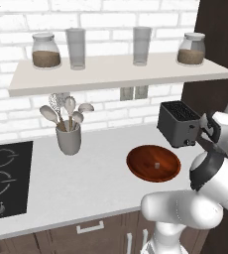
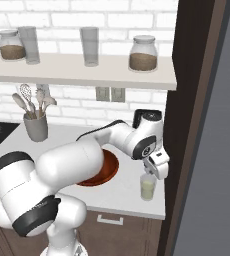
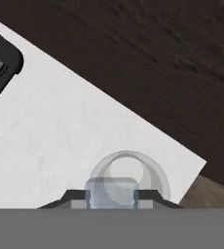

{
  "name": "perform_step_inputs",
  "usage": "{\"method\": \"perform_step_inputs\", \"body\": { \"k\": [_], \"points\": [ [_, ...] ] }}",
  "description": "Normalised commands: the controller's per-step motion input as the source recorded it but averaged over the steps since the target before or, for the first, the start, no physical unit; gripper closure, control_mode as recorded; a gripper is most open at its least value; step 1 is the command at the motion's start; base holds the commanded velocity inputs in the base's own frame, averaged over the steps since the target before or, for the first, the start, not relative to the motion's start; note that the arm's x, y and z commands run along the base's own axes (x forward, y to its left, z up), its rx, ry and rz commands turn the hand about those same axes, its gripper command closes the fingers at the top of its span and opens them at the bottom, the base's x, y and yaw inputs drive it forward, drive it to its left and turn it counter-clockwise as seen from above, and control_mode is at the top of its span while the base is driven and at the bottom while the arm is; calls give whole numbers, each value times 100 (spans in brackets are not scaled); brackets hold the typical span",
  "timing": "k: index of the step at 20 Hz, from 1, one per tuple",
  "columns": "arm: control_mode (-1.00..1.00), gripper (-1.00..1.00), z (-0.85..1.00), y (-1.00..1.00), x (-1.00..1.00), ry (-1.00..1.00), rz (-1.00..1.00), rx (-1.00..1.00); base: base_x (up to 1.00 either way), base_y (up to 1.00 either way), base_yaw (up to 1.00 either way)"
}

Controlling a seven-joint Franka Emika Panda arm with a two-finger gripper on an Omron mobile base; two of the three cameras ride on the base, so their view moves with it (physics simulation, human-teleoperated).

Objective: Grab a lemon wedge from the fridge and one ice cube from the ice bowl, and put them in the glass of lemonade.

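- End effector [image 3: 112, 198]: in the hand view, its two finger tips stand partly closed on an ice cube [image 3: 112, 192], one tip on each side of the pale translucent block.
- The held cube sits directly over the mouth of the glass of lemonade [image 3: 128, 176], whose round rim shows just beyond it.
- In the right base view, the end effector [image 2: 156, 171] hangs just above the glass of lemonade [image 2: 147, 187], which stands upright on the white desk [image 2: 122, 195] near its right end, beside the dark brown cabinet [image 2: 192, 110].
- Ice bowl [image 1: 153, 162]: reddish-brown, on the desk left of the glass and in front of the black toaster [image 1: 179, 123]. One small pale cube [image 1: 156, 165] lies at its centre.
- Grey utensil cup [image 1: 69, 138] with spoons stands further left, near the wall; the black cooktop [image 1: 7, 178] lies at the far left.
- Shelf [image 1: 116, 72] above carries two jars and two tall clear glasses.
- Lemon wedge: cannot be told from these views.
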Motion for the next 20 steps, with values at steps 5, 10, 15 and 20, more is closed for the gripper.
{"method": "perform_step_inputs", "body": {
  "k": [5,10,15,20],
  "points": [
    [-100,100,-2,-20,-12,-15,-6,5,0,0,0],
    [-100,100,-3,-28,-34,-19,-14,4,0,0,0],
    [-100,100,-4,0,-7,-2,-8,0,0,0,0],
    [-100,100,-11,2,0,0,-13,-12,0,0,0]
  ]
}}
